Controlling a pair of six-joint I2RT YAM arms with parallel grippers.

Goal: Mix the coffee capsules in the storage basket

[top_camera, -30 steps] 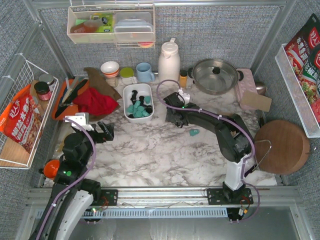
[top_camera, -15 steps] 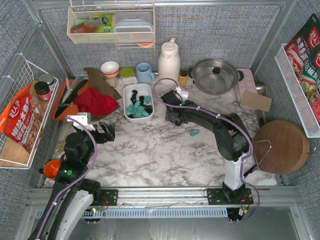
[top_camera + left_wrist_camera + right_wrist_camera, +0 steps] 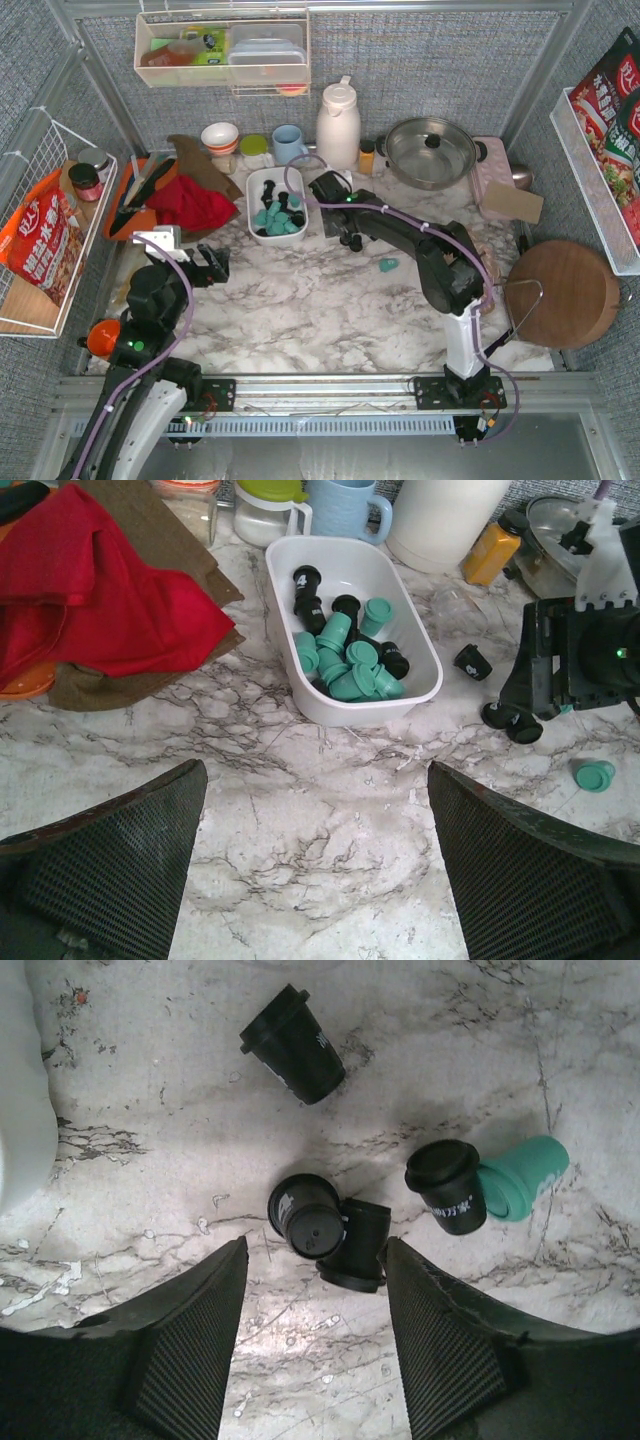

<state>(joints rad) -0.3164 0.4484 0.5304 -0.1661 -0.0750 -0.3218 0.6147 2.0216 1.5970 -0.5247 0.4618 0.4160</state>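
Note:
The white storage basket (image 3: 252, 205) stands at the back middle and holds several teal and black coffee capsules (image 3: 275, 215); it also shows in the left wrist view (image 3: 425, 670). Loose capsules lie on the marble to its right: two black ones touching (image 3: 330, 1230), a black one (image 3: 295, 1045), and a black one (image 3: 447, 1188) beside a teal one (image 3: 522, 1178). A lone teal capsule (image 3: 388, 265) lies further right. My right gripper (image 3: 315, 1310) is open and empty just above the touching black pair. My left gripper (image 3: 315, 770) is open and empty over bare marble, in front of the basket.
A white thermos (image 3: 337, 120), blue mug (image 3: 290, 143), black-capped orange jar (image 3: 367, 155) and lidded pot (image 3: 430, 150) stand behind. A red cloth (image 3: 190, 205) lies left of the basket. A round wooden board (image 3: 562, 293) sits at the right. A wire rack (image 3: 50, 230) hangs left.
My right gripper has moved left and back, closer to the basket, over the loose black capsules. The left arm has not moved.

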